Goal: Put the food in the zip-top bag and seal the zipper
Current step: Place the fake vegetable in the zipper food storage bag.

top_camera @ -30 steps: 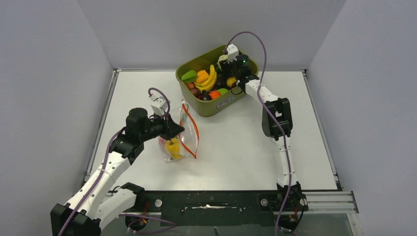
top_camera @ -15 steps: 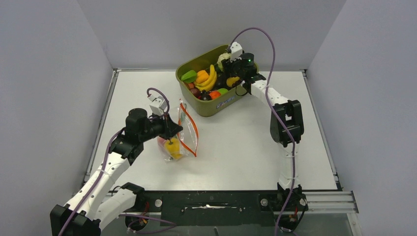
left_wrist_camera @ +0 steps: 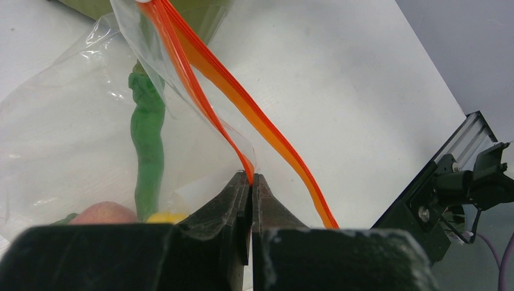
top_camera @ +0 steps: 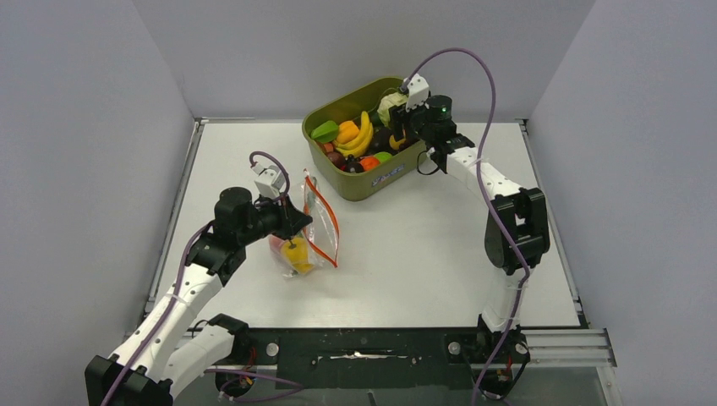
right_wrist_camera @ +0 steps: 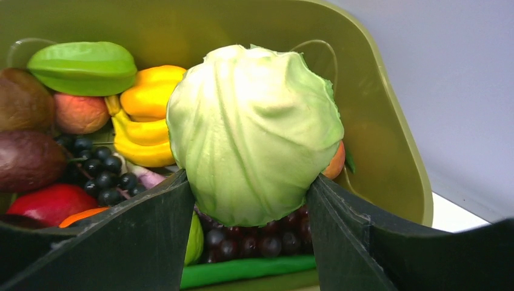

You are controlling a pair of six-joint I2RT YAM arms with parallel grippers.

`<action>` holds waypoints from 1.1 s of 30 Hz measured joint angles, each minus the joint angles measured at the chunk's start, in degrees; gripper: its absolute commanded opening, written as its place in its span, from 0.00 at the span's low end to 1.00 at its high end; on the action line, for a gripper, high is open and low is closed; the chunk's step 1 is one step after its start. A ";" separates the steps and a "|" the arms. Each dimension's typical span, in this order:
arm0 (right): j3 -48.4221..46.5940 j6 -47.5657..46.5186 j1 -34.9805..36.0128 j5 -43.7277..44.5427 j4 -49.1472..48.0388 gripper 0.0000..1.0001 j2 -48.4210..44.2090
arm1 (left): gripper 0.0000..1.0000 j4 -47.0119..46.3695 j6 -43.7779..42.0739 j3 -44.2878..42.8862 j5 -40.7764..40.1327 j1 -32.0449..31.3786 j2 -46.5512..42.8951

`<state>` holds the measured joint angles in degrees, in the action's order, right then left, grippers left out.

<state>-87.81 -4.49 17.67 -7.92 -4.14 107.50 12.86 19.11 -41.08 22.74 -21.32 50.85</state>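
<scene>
At the left gripper [left_wrist_camera: 250, 177]: jaws pressed flat together on the near lip of the zipper [left_wrist_camera: 276, 139], a thin red-orange strip. From the left wrist: both lips of that strip parted, with the mouth of the zip-top bag [left_wrist_camera: 66, 121] gaping between them. Behind the clear, crinkled film, three pieces of food: one long knobbly green pod [left_wrist_camera: 148, 145] standing upright, plus one pink-red fruit [left_wrist_camera: 103, 213] and one yellow pepper [left_wrist_camera: 166, 216] low down, half hidden by the black fingers. From above, only a yellow and pink blur inside the bag, propped upright on the white bench [top_camera: 423, 254] left of centre, near the olive-green tub [top_camera: 372, 182] but apart from it. At the right gripper [right_wrist_camera: 251, 182]: two black fingers spread fairly wide and clamped on either side of one round pale-green cabbage [right_wrist_camera: 254, 127], matte and veined like folded leaves. From the right wrist: the glossy heap beneath it, namely a green ribbed fruit [right_wrist_camera: 85, 66], a second yellow pepper [right_wrist_camera: 151, 91], a banana [right_wrist_camera: 139, 145], black grapes [right_wrist_camera: 100, 173] and a brown pear-shaped piece [right_wrist_camera: 27, 160]. Only from above: cabbage and gripper over the tub's far right corner. In all, one bag, one tub, two arms.
</scene>
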 measured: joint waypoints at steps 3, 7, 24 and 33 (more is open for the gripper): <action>2.58 1.40 0.00 -0.48 0.79 0.33 -4.02 | 0.00 0.02 1.01 0.00 -0.02 0.00 -0.20; 7.28 3.37 0.39 -2.14 1.84 0.33 -10.58 | 0.00 0.24 2.62 0.00 -0.24 0.00 -0.85; 26.91 12.02 12.79 -8.79 2.25 0.33 -31.50 | 0.00 3.89 7.23 -6.27 -1.99 0.00 -0.31; 32.37 22.01 18.05 -12.81 -3.54 0.34 -37.75 | 0.00 5.35 7.23 -8.68 -2.01 0.00 1.40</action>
<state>-55.44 17.52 35.73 -20.73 -7.68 69.76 18.22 26.35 -49.76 20.73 -21.32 52.25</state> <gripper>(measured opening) 0.609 0.014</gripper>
